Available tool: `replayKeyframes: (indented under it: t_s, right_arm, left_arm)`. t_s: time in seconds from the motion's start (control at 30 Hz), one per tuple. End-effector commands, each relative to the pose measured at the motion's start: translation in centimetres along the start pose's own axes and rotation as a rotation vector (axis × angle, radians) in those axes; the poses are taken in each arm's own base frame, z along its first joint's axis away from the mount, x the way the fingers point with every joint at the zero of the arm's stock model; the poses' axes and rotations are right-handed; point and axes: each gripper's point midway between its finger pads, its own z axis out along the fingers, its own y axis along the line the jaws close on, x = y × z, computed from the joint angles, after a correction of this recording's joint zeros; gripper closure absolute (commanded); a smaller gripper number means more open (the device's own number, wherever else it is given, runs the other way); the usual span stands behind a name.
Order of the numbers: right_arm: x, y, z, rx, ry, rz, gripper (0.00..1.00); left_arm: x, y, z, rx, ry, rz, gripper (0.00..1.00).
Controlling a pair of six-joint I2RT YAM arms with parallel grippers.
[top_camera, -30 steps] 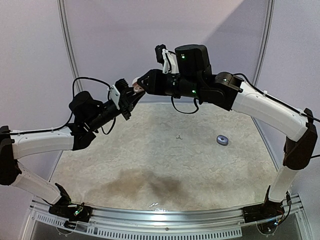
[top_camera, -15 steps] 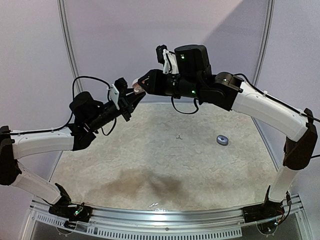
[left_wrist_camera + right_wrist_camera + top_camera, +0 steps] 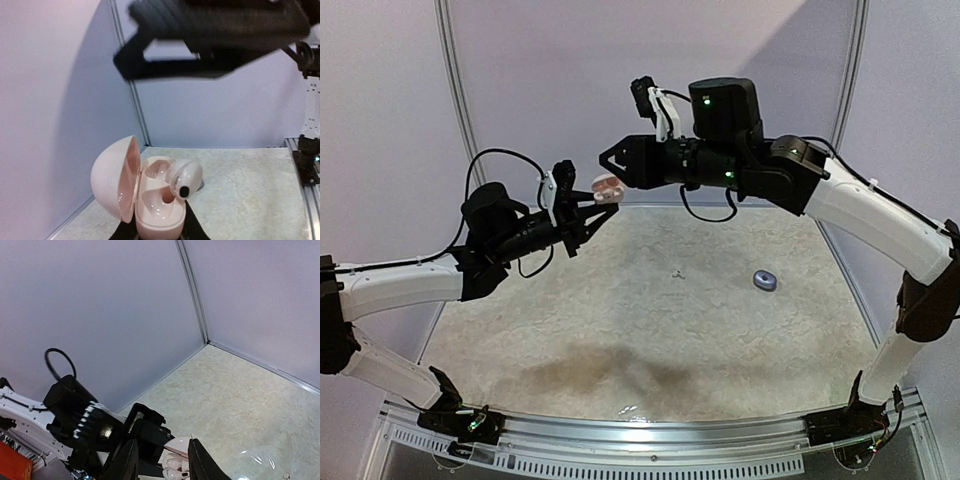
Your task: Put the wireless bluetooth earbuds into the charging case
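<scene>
**A:** What sits at the centre of the scene?

**B:** An open pink charging case [image 3: 160, 212], held in the air well above the table [image 3: 620, 330]. Its domed lid is swung open to the left. The left gripper [image 3: 595, 208] is clamped on the case's lower half. In the left wrist view only slivers of its two dark fingers show beside the case's base, and the bottom edge cuts them off.

**A:** Where is the earbud?

**B:** One glossy whitish earbud [image 3: 184, 176] rests in the case on the side away from the lid. It is tilted, with a dark oval spot facing the camera. It stands proud of the case, and I cannot tell whether it is properly seated. Two pink hollows show next to it, shiny with glare.

**A:** And the other arm?

**B:** The right gripper [image 3: 163, 445] hangs just above the case without touching it. Its fingers are apart and nothing is between them. From the left wrist it is only a dark blur across the top of the frame. In the right wrist view much of the open case shows between the fingers, and the rest is hidden.

**A:** Anything on the table?

**B:** Down and to the right of the case lies a small grey-blue oval object [image 3: 765, 280]. Between it and the case is a pale speck [image 3: 677, 272], too small to identify.
</scene>
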Motion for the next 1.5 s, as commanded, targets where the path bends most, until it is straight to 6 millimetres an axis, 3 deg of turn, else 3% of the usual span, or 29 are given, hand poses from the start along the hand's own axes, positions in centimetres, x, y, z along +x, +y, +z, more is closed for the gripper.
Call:
replayKeyframes:
  t_s: [0.0, 0.1, 0.23, 0.5, 0.77, 0.87, 1.03, 1.27, 1.47]
  right_arm:
    - [-0.5, 3.0, -3.6, -0.167, 0.041, -0.167, 0.65]
    - [2.0, 3.8, -4.5, -0.243, 0.143, -0.271, 0.63]
    - [5.9, 3.1, -4.5, -0.278, 0.282, -0.416, 0.63]
    - [6.4, 2.6, -3.7, -0.274, 0.276, -0.511, 0.67]
    - [9.8, 3.6, -2.7, -0.346, 0.362, -0.619, 0.6]
    - [9.8, 3.3, -2.3, -0.332, 0.358, -0.634, 0.68]
    - [10.3, 2.5, -1.6, -0.297, 0.372, -0.652, 0.68]
    - [11.0, 1.9, -1.5, -0.278, 0.4, -0.647, 0.78]
    - [9.6, 1.2, -0.9, -0.19, 0.356, -0.603, 0.89]
  left_arm:
    - [0.4, -2.6, -0.6, 0.174, 0.051, -0.09, 1.0]
    - [0.8, -3.9, -0.9, 0.263, 0.075, -0.112, 1.0]
    - [0.9, -5.7, -1.5, 0.377, 0.088, -0.124, 1.0]
    - [1.4, -6.4, -1.8, 0.418, 0.102, -0.122, 1.0]
    - [1.6, -6.3, -1.7, 0.416, 0.109, -0.119, 1.0]
    - [1.7, -6.3, -1.7, 0.412, 0.109, -0.118, 1.0]
    - [1.8, -6.3, -1.6, 0.41, 0.111, -0.119, 1.0]
    - [1.9, -6.1, -1.6, 0.401, 0.114, -0.117, 1.0]
    - [2.1, -5.8, -1.5, 0.383, 0.116, -0.116, 1.0]
